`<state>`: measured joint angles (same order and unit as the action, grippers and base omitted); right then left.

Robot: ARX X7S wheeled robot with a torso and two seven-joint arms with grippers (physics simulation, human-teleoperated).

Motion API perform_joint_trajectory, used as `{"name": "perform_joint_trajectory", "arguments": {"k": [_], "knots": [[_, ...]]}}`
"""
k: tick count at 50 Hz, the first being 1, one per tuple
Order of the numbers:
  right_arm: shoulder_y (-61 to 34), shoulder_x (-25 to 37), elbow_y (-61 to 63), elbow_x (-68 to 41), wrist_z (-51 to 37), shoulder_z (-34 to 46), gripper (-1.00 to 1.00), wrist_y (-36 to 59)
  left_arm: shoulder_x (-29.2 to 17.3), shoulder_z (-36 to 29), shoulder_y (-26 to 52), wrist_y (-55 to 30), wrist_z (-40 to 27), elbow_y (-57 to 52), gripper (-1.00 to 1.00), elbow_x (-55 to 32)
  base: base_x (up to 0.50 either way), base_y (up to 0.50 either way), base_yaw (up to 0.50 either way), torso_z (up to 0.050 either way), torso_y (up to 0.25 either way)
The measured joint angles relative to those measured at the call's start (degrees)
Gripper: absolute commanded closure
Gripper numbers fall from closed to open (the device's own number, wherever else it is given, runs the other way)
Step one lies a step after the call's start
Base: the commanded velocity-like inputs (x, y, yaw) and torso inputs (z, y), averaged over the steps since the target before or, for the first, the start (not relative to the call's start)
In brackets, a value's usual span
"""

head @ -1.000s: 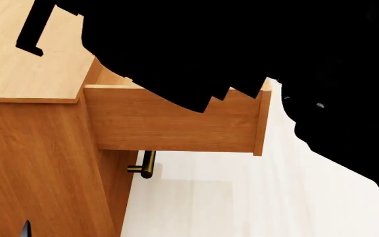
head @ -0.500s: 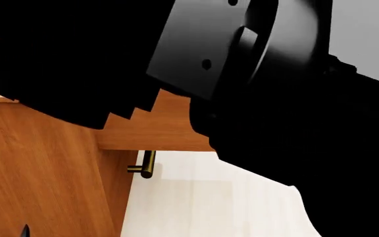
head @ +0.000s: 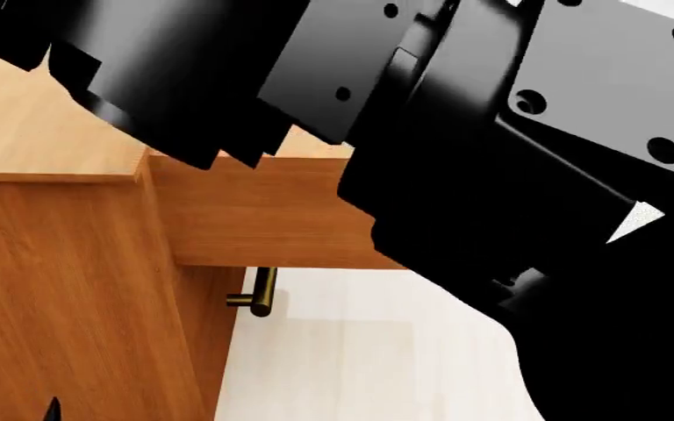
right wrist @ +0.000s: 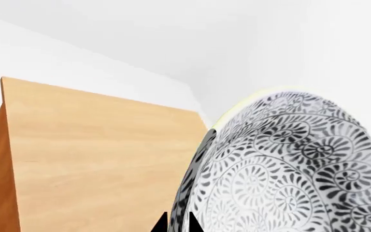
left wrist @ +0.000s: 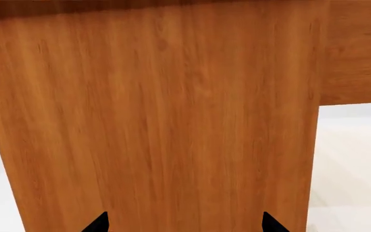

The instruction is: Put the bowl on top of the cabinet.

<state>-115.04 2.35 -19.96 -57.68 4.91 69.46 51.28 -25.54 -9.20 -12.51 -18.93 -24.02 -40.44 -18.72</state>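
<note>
In the right wrist view the bowl (right wrist: 289, 169), white with a dense dark floral pattern, stands tilted on edge. My right gripper (right wrist: 178, 225) is shut on its rim, one fingertip on each side of the wall. Beyond the bowl lies the flat top of the cabinet (right wrist: 95, 159). The head view shows only my black right arm (head: 455, 149) over the cabinet (head: 45, 149); the bowl is hidden there. My left gripper (left wrist: 185, 224) is open, its tips wide apart, facing the cabinet's side panel (left wrist: 160, 121) with nothing between them.
A cabinet drawer (head: 267, 219) stands pulled out toward the right, with a brass bar handle (head: 262, 293) below it. Pale floor (head: 361, 360) lies beside the cabinet. White walls (right wrist: 140, 34) rise behind the cabinet top.
My right arm has swung across the head view and now covers most of the open drawer. The cabinet top's left part shows again. The cabinet has not moved.
</note>
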Motion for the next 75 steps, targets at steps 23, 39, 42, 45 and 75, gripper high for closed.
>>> {"name": "perform_joint_trajectory", "arguments": {"k": [23,39,42,45,75], "knots": [[-1.59,-2.15,-4.21,-11.22,-2.81,16.71,1.00,-12.75,0.16,0.16,0.83,2.11,0.90,3.39,-1.00,-0.51,0.00,0.00,0.00,0.000,0.001],[0.91,-2.35,-3.07,-10.65,-2.77,19.29,1.00,-14.04,-0.16,0.94,1.40,2.50,1.13,4.25,-1.00,-1.53,0.00,0.00,0.00,0.000,0.000],[1.10,-2.35,-3.02,-10.53,-2.74,19.45,1.00,-14.07,-0.21,0.97,1.42,2.52,1.11,4.18,-1.00,-1.63,0.00,0.00,0.00,0.000,0.003],[1.31,-2.35,-2.97,-10.39,-2.74,19.56,1.00,-14.11,-0.27,0.99,1.40,2.53,1.06,4.02,-1.00,-1.71,0.00,0.00,0.00,0.000,0.000],[1.63,-2.35,-1.26,-8.71,-3.58,19.44,-1.00,-13.50,-0.59,0.75,1.14,2.58,0.47,2.47,-1.00,-2.22,0.00,0.00,0.00,0.000,0.000]]}}
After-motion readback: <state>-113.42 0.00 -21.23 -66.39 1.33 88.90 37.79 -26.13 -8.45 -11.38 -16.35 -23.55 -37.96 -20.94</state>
